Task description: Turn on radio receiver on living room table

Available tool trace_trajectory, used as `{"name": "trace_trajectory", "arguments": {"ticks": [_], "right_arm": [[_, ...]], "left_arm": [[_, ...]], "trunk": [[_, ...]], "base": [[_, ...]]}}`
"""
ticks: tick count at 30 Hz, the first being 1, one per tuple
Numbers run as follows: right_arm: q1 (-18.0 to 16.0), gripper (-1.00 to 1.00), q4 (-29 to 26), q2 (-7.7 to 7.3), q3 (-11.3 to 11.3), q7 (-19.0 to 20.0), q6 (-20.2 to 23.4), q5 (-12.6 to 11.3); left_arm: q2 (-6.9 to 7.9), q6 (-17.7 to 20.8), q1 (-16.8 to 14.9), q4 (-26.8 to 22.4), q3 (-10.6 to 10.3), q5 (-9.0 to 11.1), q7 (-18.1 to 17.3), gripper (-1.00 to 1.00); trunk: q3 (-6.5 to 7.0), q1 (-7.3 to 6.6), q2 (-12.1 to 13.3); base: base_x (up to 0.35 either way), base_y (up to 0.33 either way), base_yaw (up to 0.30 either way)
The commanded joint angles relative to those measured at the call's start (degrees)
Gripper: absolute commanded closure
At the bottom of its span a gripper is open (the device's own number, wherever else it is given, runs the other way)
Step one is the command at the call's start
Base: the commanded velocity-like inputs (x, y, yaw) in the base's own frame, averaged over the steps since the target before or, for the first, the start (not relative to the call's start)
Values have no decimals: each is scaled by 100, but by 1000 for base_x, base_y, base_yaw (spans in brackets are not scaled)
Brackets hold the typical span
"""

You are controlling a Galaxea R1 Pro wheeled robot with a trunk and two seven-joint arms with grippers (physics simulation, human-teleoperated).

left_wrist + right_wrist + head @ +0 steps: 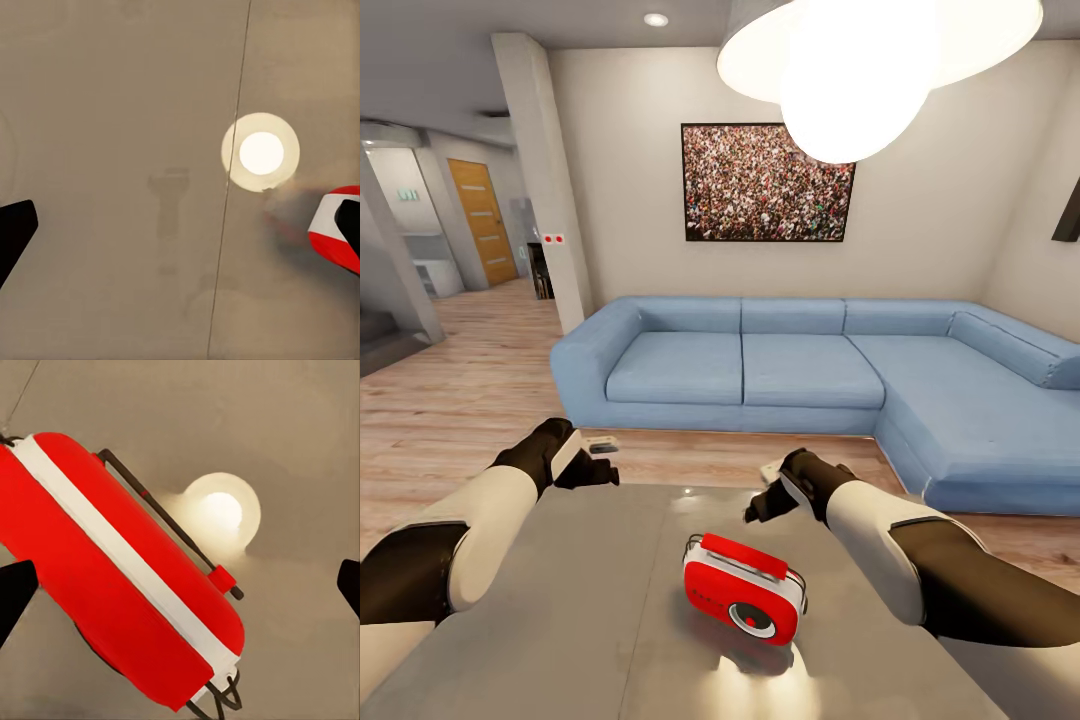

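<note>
Radio (745,590) sits on the bench (580,600), dial red, so not yet on. Both grippers, left (598,462) and right (763,497), hover wide and empty; the right, nearer, must descend onto the dial.

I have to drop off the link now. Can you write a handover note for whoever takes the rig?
Left gripper: open, empty, above the table's far left edge.
Right gripper: open, empty, above the table just beyond the radio receiver.
Radio: lying on the right panel of the table, dial centre red.
Done: robot at the table, both arms over it.
Left: reach the radio and switch it on.
</note>
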Motion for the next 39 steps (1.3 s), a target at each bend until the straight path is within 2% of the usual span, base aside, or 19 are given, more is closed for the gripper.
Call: {"name": "trace_trajectory", "arguments": {"ticks": [1,4,11,28,30,39], "right_arm": [[0,-100,1,0,2,66,0,-1],[0,-100,2,0,0,390,1,-5],[0,-100,2,0,2,732,1,-9],[102,-100,2,0,2,756,-24,-6],[217,-100,2,0,2,725,-145,2],[262,-100,2,0,2,541,-220,11]], "left_arm": [[0,0,0,0,1,0,0,-100],[0,0,0,1,-3,0,-1,-100],[0,0,0,1,0,0,-1,-100],[9,0,0,1,-1,0,-1,-100],[9,0,0,1,-2,0,-1,-100],[9,0,0,1,-6,0,-1,-100]], "trunk": [[0,0,0],[0,0,0],[0,0,0],[0,0,0],[0,0,0],[0,0,0]], "base": [[0,0,0],[0,0,0],[0,0,0],[0,0,0],[0,0,0],[0,0,0]]}}
